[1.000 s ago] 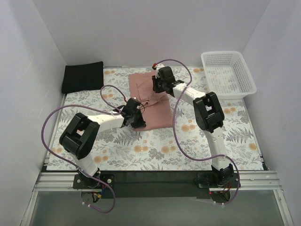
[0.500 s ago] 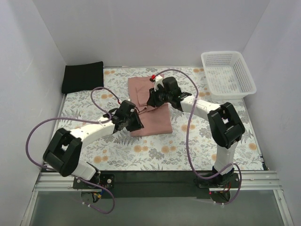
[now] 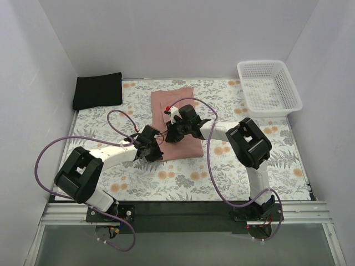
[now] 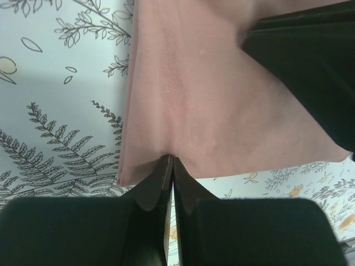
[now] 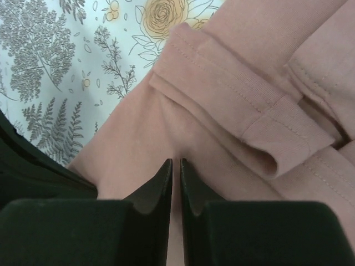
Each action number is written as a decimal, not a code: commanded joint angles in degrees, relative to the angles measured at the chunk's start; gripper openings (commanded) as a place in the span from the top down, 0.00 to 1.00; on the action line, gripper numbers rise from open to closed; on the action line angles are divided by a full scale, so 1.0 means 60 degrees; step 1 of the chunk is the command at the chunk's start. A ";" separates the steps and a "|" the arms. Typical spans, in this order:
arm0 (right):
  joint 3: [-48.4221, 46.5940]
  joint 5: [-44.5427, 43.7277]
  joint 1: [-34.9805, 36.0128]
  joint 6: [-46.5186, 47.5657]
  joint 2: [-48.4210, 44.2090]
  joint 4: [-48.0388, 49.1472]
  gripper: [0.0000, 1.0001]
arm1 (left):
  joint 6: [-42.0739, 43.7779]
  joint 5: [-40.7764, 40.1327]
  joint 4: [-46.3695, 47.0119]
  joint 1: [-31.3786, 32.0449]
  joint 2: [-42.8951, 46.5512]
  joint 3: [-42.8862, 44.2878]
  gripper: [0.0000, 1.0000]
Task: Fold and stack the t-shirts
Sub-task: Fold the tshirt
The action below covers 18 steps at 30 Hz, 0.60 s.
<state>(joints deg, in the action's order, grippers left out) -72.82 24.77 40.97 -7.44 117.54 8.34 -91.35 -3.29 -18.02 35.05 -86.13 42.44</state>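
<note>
The pink t-shirt (image 3: 180, 98), laid mid-table on the floral cloth (image 3: 288, 158), is pinched at its near edge by the closed left gripper (image 4: 169, 164) and the closed right gripper (image 5: 174, 166) is over it farther in, holding nothing. The black t-shirt (image 3: 98, 90) is seen folded at the far-left corner.

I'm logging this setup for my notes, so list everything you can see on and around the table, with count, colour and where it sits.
pink t-shirt: 1, dusty pink, partly folded, centre of the table
black t-shirt: 1, black, folded, far left corner
basket: 1, white lattice, far right corner
table cloth: 1, floral on a pale ground, covering the table
cables: 2, purple, looping along the arms
left gripper: 1, black fingers, shut on the pink t-shirt's near edge
right gripper: 1, black fingers, shut and empty over the pink t-shirt's middle
</note>
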 commanded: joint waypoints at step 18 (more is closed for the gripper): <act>-0.3608 -0.3878 -0.0339 0.1197 0.1710 0.0485 0.78 | -0.0141 0.0885 -0.0263 0.0047 -0.0236 -0.0466 1.00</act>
<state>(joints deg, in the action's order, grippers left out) -88.77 9.39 40.45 -2.72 127.68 8.95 -92.40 0.08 -16.19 34.98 -86.96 41.65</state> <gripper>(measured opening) 0.205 0.007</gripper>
